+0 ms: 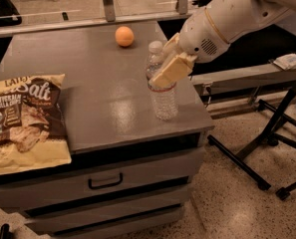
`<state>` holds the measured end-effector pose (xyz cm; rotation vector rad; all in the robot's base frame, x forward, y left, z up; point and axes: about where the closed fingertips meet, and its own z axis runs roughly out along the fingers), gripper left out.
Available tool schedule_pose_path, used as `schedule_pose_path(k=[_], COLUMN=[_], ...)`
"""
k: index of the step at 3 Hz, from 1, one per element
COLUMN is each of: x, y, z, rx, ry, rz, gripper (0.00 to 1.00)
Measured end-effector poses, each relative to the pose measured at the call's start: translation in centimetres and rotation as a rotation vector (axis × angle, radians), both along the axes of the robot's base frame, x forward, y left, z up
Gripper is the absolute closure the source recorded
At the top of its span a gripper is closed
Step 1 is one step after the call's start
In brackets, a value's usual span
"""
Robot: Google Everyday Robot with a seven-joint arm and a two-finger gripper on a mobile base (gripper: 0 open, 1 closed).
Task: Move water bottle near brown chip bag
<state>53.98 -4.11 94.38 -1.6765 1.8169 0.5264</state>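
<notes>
Camera view: counter top.
Bottle: upright, near right edge.
Claw: at bottle's upper half; grip cannot be told.
Bag: flat, left edge, well apart.

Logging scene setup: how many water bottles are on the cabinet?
1. The water bottle stands on the cabinet, right side, the gripper at its upper half. No others visible.

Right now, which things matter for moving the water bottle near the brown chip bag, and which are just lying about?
For the job:
water bottle, upright by the right edge of the cabinet top
brown chip bag, flat at the left
gripper, against the bottle's upper half

Lying about:
orange, at the back
black stand legs, on the floor
</notes>
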Motion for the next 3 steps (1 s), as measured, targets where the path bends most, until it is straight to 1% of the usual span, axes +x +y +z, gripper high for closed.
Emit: schedule_pose_path(k=[1,2,3], x=[0.2,0.7,1.7], y=[0.4,1.7,4.8], z=[0.1,2.3,5.7], rx=[0.005,0.048,0.148], ry=[0.006,-0.013,-0.050], rz=[0.010,0.049,0.099], gripper=[0.90,1.00,1.00])
